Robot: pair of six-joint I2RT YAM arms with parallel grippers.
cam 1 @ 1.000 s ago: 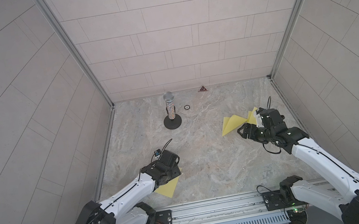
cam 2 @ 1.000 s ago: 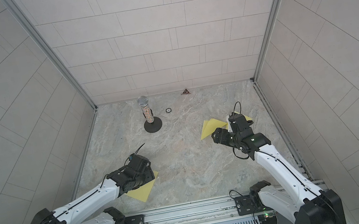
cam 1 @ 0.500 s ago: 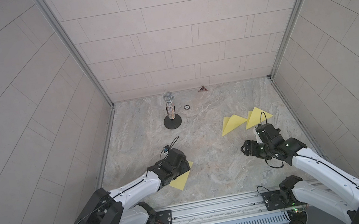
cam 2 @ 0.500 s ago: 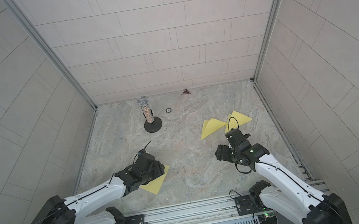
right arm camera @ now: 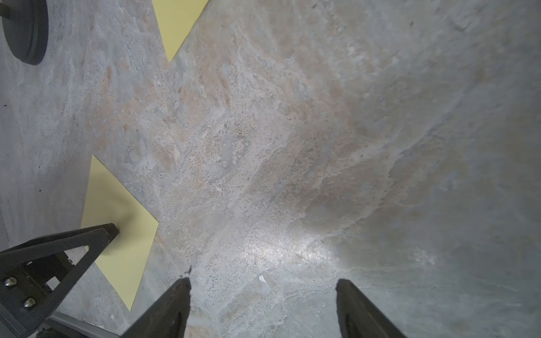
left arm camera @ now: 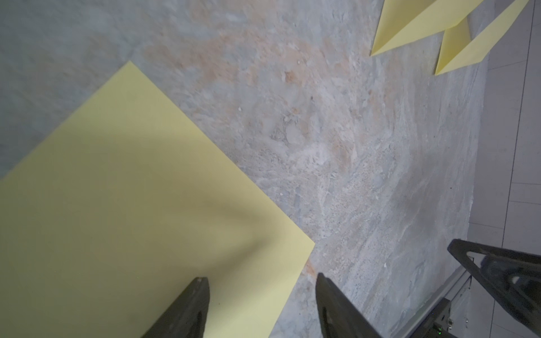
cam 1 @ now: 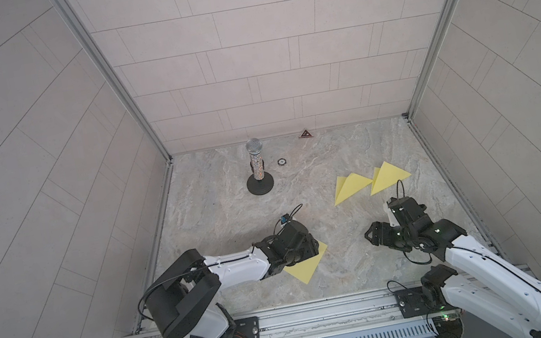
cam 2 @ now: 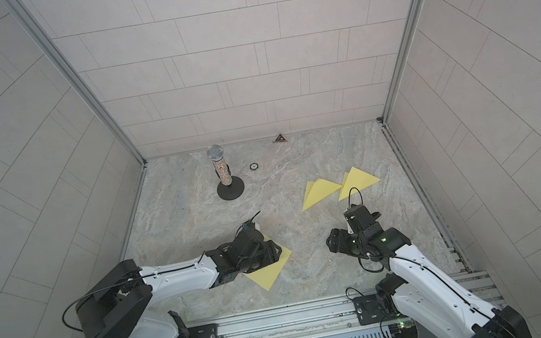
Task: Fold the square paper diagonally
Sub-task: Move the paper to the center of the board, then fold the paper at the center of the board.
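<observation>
My left gripper (left arm camera: pixel 261 278) hangs with its fingers spread over one corner of the flat yellow square paper (cam 1: pixel 306 269), which lies near the table's (cam 1: pixel 214 220) front edge. My right gripper (right arm camera: pixel 262 281) is spread wide over bare marble, holding nothing, near two folded yellow triangles (cam 1: pixel 352 186).

Marble tabletop (cam 1: pixel 218 223), square paper (cam 1: pixel 306 268), folded triangles (cam 1: pixel 352 186), microphone (cam 1: pixel 257 168)

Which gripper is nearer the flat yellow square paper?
Left. The left gripper straddles an edge of the flat yellow square paper; the right gripper hangs apart over bare marble.
</observation>
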